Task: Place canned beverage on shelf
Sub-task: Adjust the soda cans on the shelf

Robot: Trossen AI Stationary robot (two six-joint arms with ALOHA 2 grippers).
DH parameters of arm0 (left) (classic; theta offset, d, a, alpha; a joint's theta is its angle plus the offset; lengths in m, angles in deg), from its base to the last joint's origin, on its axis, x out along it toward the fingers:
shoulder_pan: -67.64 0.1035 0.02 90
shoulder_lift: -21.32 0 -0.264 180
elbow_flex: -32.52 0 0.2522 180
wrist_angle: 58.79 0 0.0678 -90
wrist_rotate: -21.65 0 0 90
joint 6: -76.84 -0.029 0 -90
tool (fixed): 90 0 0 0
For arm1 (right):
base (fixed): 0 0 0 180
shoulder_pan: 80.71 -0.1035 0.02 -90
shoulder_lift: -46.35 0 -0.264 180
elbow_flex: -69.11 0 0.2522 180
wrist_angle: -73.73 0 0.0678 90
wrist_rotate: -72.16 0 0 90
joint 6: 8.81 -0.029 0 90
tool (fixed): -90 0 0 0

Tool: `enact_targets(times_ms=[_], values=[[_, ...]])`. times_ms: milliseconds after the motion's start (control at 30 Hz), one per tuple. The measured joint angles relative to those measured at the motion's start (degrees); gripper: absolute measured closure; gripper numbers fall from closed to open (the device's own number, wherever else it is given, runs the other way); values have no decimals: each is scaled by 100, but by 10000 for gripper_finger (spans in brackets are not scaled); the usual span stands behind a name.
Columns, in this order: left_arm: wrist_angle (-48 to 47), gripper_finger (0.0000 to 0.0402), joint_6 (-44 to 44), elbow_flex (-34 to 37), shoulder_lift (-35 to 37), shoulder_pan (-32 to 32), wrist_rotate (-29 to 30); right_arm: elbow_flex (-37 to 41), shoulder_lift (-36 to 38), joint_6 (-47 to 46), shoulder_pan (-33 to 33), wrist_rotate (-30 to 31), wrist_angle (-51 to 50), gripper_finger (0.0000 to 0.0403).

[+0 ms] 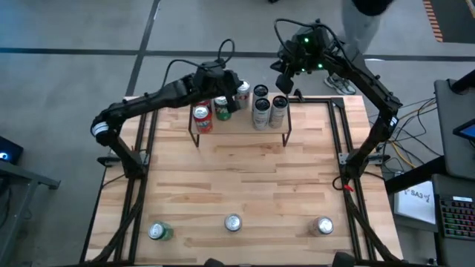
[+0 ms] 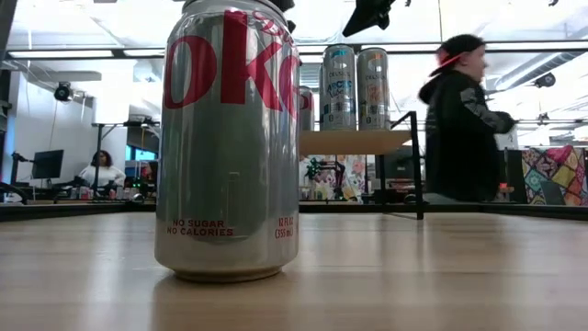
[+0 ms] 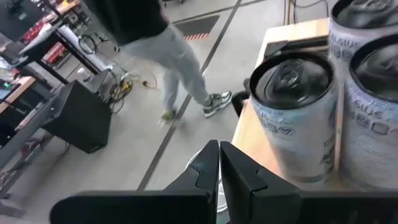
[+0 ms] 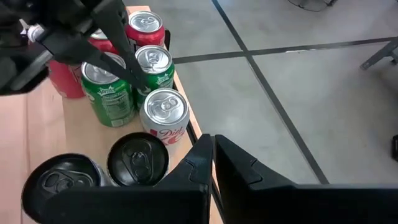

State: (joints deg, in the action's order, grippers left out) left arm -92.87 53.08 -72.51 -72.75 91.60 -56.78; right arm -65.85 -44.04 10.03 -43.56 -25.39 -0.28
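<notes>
The shelf (image 1: 239, 132) stands at the table's far middle and carries several cans: red (image 1: 202, 117), green (image 1: 222, 107), a silver Diet Coke (image 4: 164, 115) and tall dark-topped ones (image 1: 261, 111). My left gripper (image 1: 236, 87) is shut above the green and silver cans, with nothing between its fingers (image 3: 219, 163). My right gripper (image 4: 211, 158) is shut and holds nothing; it hangs high, just past the shelf's far right corner (image 1: 286, 70). Three more cans stand upright along the table's near edge: green (image 1: 158, 232), silver (image 1: 233, 222) and silver (image 1: 324, 225).
The middle of the tabletop (image 1: 245, 182) lies bare between the shelf and the near cans. A person (image 2: 459, 119) walks behind the table's far edge. Black frame rails lie along both table sides.
</notes>
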Motion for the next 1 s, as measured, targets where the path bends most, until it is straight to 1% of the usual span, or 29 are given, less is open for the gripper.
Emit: enact_targets(times_ms=[67, 333, 467, 600, 733, 1000], values=[[40, 402, 17, 2, -35, -6, 3, 22, 0, -25, 0, 0, 2, 394], [-76, 402, 723, 2, -44, -37, -10, 57, 0, -41, 0, 2, 2, 394], [-81, 402, 978, 2, -160, -40, -10, 59, -1, -101, 0, 0, 1, 394], [-66, 402, 1070, 4, -280, -40, 37, 59, -1, -102, 0, 1, 2, 394], [-94, 402, 1078, 7, -297, -40, 447, 59, -2, -100, 0, 2, 2, 394], [-168, 402, 1114, 7, -305, -53, 490, 59, -2, -134, 0, 1, 2, 394]])
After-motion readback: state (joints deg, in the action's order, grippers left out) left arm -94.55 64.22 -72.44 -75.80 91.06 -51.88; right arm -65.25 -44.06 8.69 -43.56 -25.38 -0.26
